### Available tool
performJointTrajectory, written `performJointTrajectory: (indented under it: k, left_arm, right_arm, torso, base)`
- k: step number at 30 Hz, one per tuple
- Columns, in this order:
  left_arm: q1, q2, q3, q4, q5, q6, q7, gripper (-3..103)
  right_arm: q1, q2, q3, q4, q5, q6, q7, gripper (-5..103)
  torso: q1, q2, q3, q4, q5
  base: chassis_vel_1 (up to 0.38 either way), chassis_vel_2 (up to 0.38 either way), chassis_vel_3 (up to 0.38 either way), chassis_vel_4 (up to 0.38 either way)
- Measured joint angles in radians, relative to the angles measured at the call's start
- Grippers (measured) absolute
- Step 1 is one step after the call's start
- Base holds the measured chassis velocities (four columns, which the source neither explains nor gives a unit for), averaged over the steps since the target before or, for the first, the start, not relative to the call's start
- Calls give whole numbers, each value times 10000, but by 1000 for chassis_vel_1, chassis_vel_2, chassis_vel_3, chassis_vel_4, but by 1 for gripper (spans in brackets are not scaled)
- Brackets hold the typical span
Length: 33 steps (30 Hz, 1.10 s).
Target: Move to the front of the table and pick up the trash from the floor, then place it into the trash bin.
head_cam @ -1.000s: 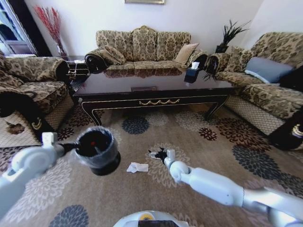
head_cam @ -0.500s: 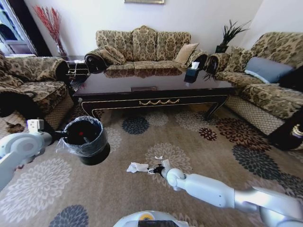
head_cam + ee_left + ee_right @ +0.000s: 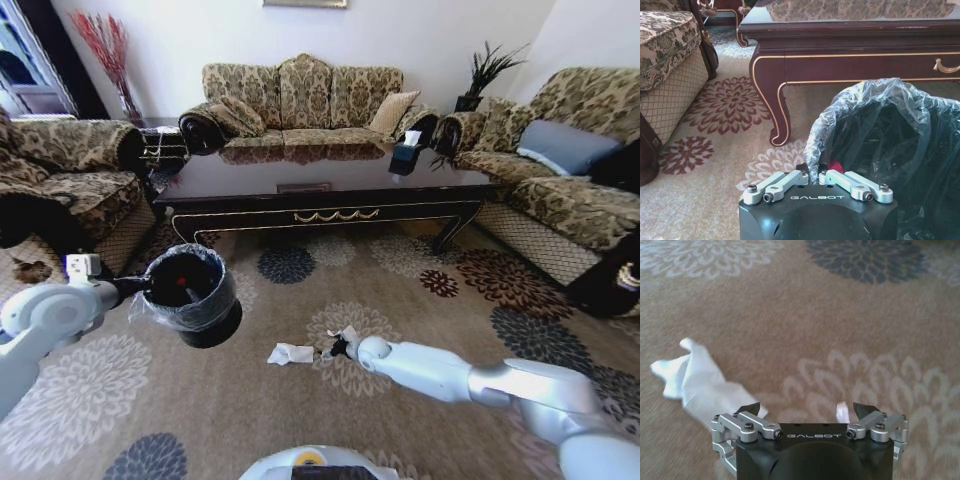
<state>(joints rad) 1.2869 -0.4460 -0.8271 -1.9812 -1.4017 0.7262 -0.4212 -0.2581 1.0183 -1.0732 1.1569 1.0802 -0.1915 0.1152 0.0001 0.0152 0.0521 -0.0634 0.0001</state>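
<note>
My left gripper point(image 3: 137, 287) is shut on the rim of the trash bin point(image 3: 192, 293), a small black bucket with a crinkled clear liner, and holds it off the carpet at the left. In the left wrist view the fingers point(image 3: 785, 181) pinch the liner-covered rim of the trash bin point(image 3: 890, 145), and something red point(image 3: 836, 166) lies inside. My right gripper point(image 3: 335, 348) is low over the floor, just right of a crumpled white tissue point(image 3: 290, 353). Seen from the right wrist, the right gripper point(image 3: 807, 411) is open, a tiny white scrap point(image 3: 842, 413) lies between its fingers, and the tissue point(image 3: 690, 381) sits beside one finger.
The long dark table point(image 3: 300, 180) stands ahead, its curved leg point(image 3: 777, 110) close behind the bin. Patterned sofas ring the room at the left point(image 3: 70, 180), back point(image 3: 300, 100) and right point(image 3: 570, 190). A tissue box point(image 3: 405, 155) sits on the table. Flowered carpet point(image 3: 440, 300) lies open on the right.
The left arm drew the bin up and to the left, then held it. The right gripper dropped toward the carpet beside the tissue, and its arm stretched out flatter.
</note>
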Motion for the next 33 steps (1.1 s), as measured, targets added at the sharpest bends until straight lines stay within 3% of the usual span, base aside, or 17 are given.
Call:
performJointTrajectory:
  k: [7,12,16,25,33]
  left_arm:
    - [-168,46,87,38,3,-12,17,3]
    - [-155,96,109,72,7,-15,42,3]
    - [-88,147,105,68,5,-31,68,3]
    - [77,201,93,-3,10,-38,65,3]
    - [113,215,94,-28,17,-38,53,3]
  right_arm:
    - [258,984,-273,-1637,-802,359,329,100]
    - [200,1018,-250,-1876,-770,125,581,102]
    - [99,1043,-81,-2023,-737,-62,818,93]
    - [-202,1214,365,-2257,-540,-420,1100,90]
    - [-483,1108,369,-2224,-554,-588,1100,94]
  torso:
    - [0,0,0,1,0]
    - [0,0,0,-2,-1]
    - [0,0,0,-5,-1]
    - [0,0,-1,0,-2]
    - [0,0,-1,-5,0]
  base:
    - [0,0,0,0]
    - [0,0,0,0]
    - [0,0,0,0]
    - [0,0,0,0]
    - [0,0,0,0]
